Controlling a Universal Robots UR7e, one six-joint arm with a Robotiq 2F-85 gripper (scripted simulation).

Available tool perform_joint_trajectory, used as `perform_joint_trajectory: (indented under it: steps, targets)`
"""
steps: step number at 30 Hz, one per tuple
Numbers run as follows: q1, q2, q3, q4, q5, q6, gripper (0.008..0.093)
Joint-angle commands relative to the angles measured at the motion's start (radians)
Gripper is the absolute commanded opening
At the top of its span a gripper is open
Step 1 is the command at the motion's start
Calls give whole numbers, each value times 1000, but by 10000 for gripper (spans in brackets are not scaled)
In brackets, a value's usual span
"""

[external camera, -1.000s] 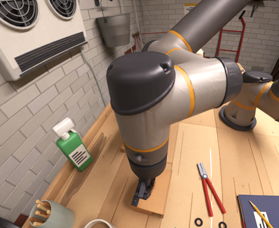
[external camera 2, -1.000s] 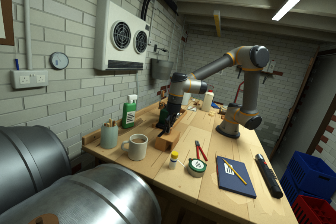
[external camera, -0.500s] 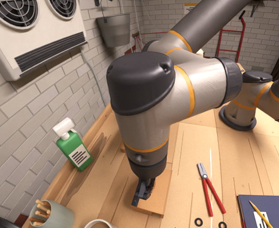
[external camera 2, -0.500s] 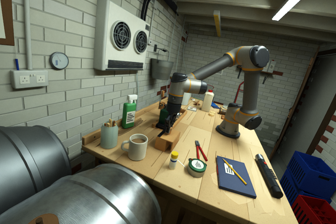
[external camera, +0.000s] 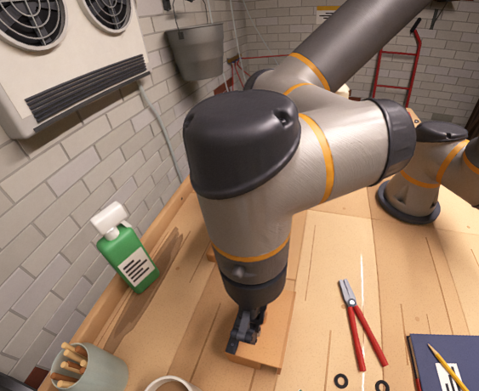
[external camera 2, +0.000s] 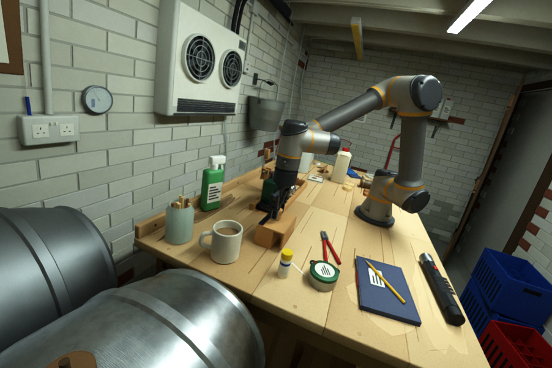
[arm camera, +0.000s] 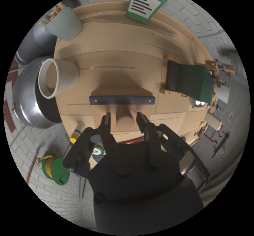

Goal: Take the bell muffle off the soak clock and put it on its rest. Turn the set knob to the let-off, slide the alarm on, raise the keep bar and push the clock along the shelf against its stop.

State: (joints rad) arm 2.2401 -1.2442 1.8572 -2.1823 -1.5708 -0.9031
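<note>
The green soak clock (arm camera: 194, 82) is hidden behind my arm from the side camera; it sits on its wooden shelf by the wall, a dark face at its near end and a shiny bell (arm camera: 198, 103) at its side. The bell muffle (arm camera: 124, 120), a tan cap with a ribbed grip, sits on its rest (arm camera: 122, 102), a wooden block (external camera: 262, 333) with a dark strip along its far edge. My gripper (arm camera: 123, 121) stands open around the muffle's grip, just above the rest (external camera 2: 275, 229), and holds nothing.
A mug (external camera 2: 222, 241) stands near the rest, with a green spray bottle (external camera: 124, 250) and a cup of sticks (external camera 2: 179, 221) along the wall rail. Red pliers (external camera: 358, 321), a blue notebook (external camera 2: 385, 284), a tape roll (external camera 2: 324, 274) and a small glue bottle (external camera 2: 284, 262) lie on the bench.
</note>
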Motion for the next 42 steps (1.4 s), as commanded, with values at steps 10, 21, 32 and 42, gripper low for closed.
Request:
perform_joint_trajectory:
  steps: [10,21,32,42]
  targets:
    - [0,-4,-3,4,0,0,580]
    - [0,-31,-27,54,0,0,580]
    - [0,-63,-62,122,0,0,580]
    - [0,-74,-76,147,0,0,580]
